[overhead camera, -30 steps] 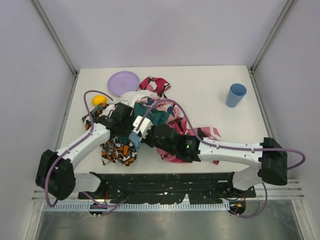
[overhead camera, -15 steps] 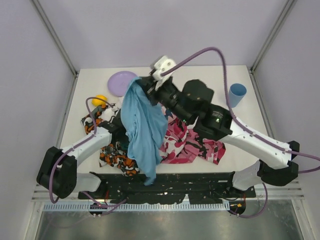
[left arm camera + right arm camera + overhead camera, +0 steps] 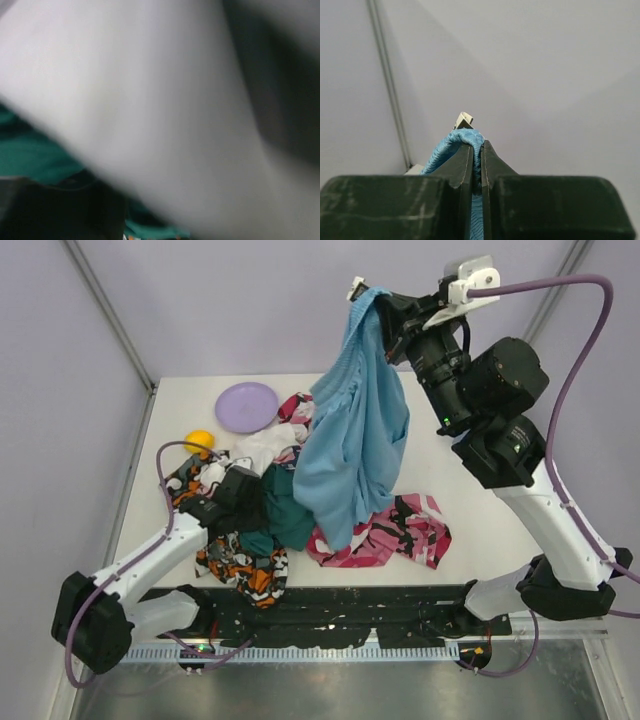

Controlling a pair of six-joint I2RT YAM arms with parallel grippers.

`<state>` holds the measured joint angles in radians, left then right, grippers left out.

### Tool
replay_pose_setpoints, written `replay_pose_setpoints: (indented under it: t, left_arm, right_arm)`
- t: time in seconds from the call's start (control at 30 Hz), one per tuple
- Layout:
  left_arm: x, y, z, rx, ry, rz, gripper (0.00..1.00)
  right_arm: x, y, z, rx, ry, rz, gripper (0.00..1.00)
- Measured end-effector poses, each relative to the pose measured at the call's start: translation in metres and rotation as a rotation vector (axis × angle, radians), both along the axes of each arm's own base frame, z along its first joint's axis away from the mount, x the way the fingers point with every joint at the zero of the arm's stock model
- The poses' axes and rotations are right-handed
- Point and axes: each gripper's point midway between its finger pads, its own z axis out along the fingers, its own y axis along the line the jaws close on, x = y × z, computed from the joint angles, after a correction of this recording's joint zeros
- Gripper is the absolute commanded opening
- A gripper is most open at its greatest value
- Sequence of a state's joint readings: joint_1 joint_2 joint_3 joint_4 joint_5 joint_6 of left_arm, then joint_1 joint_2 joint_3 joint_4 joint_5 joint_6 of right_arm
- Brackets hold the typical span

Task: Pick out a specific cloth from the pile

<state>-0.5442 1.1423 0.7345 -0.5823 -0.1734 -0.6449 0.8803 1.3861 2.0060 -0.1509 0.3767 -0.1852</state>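
Observation:
My right gripper (image 3: 372, 298) is raised high over the back of the table, shut on a bunched edge of the light sky-blue cloth (image 3: 350, 440). The cloth hangs down in a long drape, and its lower end is over the pile (image 3: 285, 518). In the right wrist view the fold of the cloth (image 3: 462, 137) is pinched between the fingertips of the right gripper (image 3: 476, 146). My left gripper (image 3: 238, 490) lies low on the pile's white and teal garments. Blurred white fabric (image 3: 150, 100) and some teal fabric (image 3: 30, 160) fill the left wrist view and hide its jaws.
A purple plate (image 3: 247, 405) lies at the back left of the table, with a yellow object (image 3: 199, 440) near it. A pink patterned garment (image 3: 400, 528) spreads at the front right, and an orange patterned one (image 3: 245, 568) lies near the front edge. Walls enclose the table.
The right gripper has carried the blue cloth up and to the back right, lifting most of it off the pile. The left arm has shifted slightly on the pile.

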Motion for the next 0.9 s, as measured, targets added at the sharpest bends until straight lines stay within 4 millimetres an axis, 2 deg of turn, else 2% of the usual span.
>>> replay_pose_setpoints:
  t: [0.07, 0.13, 0.33, 0.47, 0.73, 0.9]
  left_arm:
    - [-0.006, -0.001, 0.014, -0.02, -0.036, -0.017, 0.72]
    - [-0.012, -0.001, 0.033, -0.054, -0.088, -0.025, 0.99]
    - [-0.021, 0.004, 0.088, -0.163, -0.254, -0.021, 1.0]
    - [-0.03, 0.008, 0.111, -0.212, -0.324, -0.029, 1.0]
    - [-0.039, 0.014, 0.131, -0.259, -0.403, -0.033, 1.0]
    - [-0.038, 0.013, 0.125, -0.25, -0.397, -0.039, 1.0]
  right_arm:
    - [0.013, -0.015, -0.001, -0.005, 0.012, -0.059, 0.05]
    - [0.026, -0.027, -0.002, -0.01, 0.023, -0.112, 0.05]
    - [0.072, -0.062, -0.009, -0.018, 0.057, -0.27, 0.05]
    - [0.115, -0.082, -0.025, -0.016, 0.097, -0.361, 0.05]
    - [0.209, -0.11, -0.067, -0.039, 0.169, -0.498, 0.05]
    - [0.243, -0.123, -0.082, -0.053, 0.174, -0.569, 0.05]
